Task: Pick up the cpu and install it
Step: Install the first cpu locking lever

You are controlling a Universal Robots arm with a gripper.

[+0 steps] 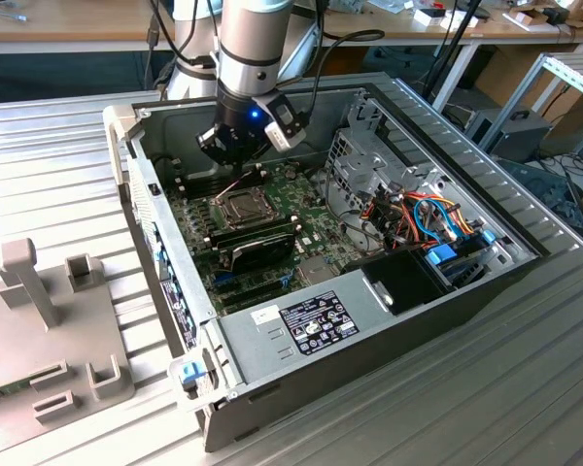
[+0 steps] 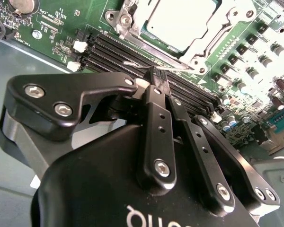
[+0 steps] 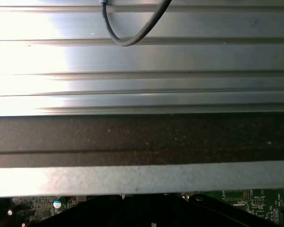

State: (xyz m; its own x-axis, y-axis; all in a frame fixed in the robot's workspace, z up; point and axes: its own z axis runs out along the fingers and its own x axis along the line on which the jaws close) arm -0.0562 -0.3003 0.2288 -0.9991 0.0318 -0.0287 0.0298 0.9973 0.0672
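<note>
Pincer (image 2: 155, 78): clenched, fingertips pressed together with nothing between them, hanging over the memory slots (image 2: 132, 52) just beside the socket.
Cpu (image 2: 180, 21): seated flat in the socket (silvery top up), the metal frame (image 2: 213, 38) around it.
Arm (image 1: 245, 68): reaching down into the open computer case (image 1: 369, 320) on the ribbed worktop (image 1: 525, 388).
Motherboard (image 1: 316, 228): green, lying flat in the case.

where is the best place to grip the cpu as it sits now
Probably two opposite edges of the raised metal top of the cpu, coming straight down from above. It lies flat on the board with the socket frame close around it, so a sideways approach looks blocked.
</note>
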